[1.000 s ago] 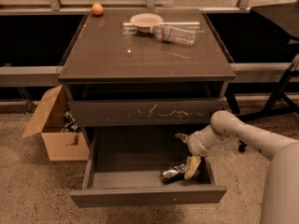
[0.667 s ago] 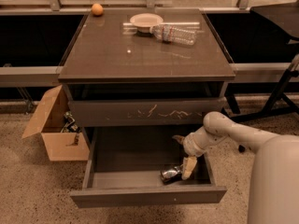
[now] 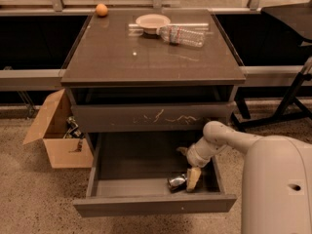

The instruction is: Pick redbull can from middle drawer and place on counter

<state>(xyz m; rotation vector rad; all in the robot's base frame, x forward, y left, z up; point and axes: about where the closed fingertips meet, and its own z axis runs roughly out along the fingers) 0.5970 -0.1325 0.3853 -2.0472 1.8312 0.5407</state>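
Your gripper is down inside the open middle drawer, at the front right. The redbull can lies on the drawer floor just to its left. The gripper does not have hold of the can yet.

Counter: glossy dark brown. A bowl, a plastic bottle and an orange ball sit near the far edge.

A cardboard box stands open on the speckled floor, left of the cabinet.

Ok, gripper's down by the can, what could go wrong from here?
1. The redbull can lies on its side beside the gripper in the middle drawer; it could roll or slip.
2. The scratched drawer front sits above the arm; a straight lift may hit it.
3. A bottle and bowl crowd the counter's back; place nearer the front.
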